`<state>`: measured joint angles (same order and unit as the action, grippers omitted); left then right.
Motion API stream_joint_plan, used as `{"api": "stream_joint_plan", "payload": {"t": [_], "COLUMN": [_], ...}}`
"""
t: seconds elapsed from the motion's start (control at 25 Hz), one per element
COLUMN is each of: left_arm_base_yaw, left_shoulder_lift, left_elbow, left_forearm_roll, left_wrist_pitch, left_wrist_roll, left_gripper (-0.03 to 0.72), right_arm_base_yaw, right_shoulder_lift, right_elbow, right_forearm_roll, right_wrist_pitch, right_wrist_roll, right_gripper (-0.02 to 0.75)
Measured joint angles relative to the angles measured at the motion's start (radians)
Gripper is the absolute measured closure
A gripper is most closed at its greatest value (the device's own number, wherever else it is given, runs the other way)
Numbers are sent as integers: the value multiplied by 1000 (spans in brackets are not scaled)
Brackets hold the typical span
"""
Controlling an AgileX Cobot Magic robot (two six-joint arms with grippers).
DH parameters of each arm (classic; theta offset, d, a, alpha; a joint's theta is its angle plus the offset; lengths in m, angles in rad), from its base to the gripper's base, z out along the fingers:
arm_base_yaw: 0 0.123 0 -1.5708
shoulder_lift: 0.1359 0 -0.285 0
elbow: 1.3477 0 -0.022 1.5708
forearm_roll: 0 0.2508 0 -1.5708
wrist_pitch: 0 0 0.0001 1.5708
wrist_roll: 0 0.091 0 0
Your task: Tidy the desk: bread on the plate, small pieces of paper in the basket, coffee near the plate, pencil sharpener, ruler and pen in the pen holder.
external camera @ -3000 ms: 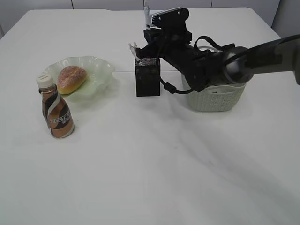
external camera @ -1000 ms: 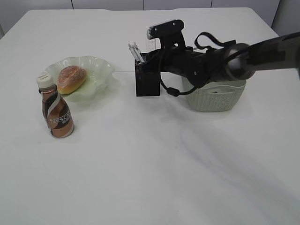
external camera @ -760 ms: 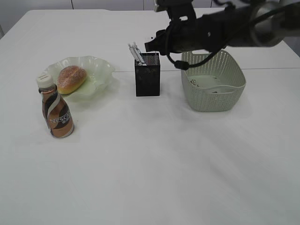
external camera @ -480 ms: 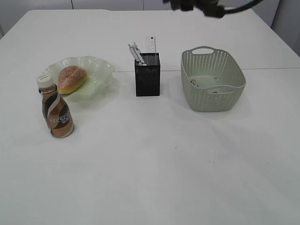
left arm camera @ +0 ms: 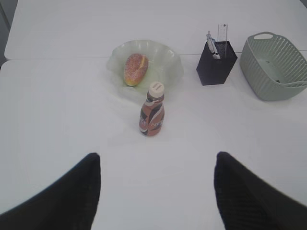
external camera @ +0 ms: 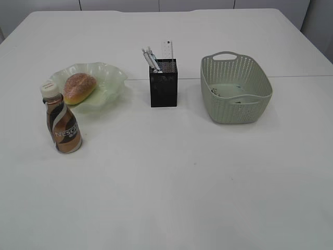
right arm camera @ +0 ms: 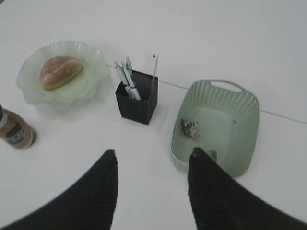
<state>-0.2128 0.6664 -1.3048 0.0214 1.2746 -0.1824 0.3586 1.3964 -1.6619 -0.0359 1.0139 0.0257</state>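
Ext view shows no arm or tool at all, just the white worktop [external camera: 171,182] w/ everything on it. Wrist views add what ext can't: left tool [left arm camera: 157,191] and right tool [right arm camera: 152,191] each show as two dark fingers at the frame bottom, spread apart w/ nothing between them, so both open and empty, both high above the worktop and well apart from every item. Right wrist view looks down into the basket [right arm camera: 240,143] and shows a crumpled paper piece [right arm camera: 189,128] on its floor; ext view only hints at bits inside, left wrist view shows none. Bread [external camera: 79,87] sits on the green wavy plate [external camera: 112,78], coffee bottle [external camera: 61,125] upright just in front-left of the plate, near it but not touching. Black pen holder [external camera: 163,89] stands between plate and basket, w/ pens [external camera: 151,58] leaning left and clear ruler [external camera: 166,49] upright at the back. Sharpener not visible in any view, can't tell if it's in the holder.
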Motion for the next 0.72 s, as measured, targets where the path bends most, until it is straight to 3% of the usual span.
{"api": "stream_joint_plan", "payload": {"t": [0.36, 0.72], "left_arm_base_yaw": [0, 5], "left_shoulder_lift": [-59, -320], "left_elbow": [0, 2], "left_forearm_roll": [-21, -11], "left_wrist_pitch": [0, 2], "left_wrist_roll": [66, 116], "left_gripper": [151, 151], "right_arm_base_yaw": [0, 0], "right_shoulder_lift": [-225, -729], "right_elbow": [33, 417], "right_forearm_roll": [-20, -25], "right_wrist_pitch": [158, 102], "right_wrist_roll": [1, -6], "right_gripper": [347, 346]}}
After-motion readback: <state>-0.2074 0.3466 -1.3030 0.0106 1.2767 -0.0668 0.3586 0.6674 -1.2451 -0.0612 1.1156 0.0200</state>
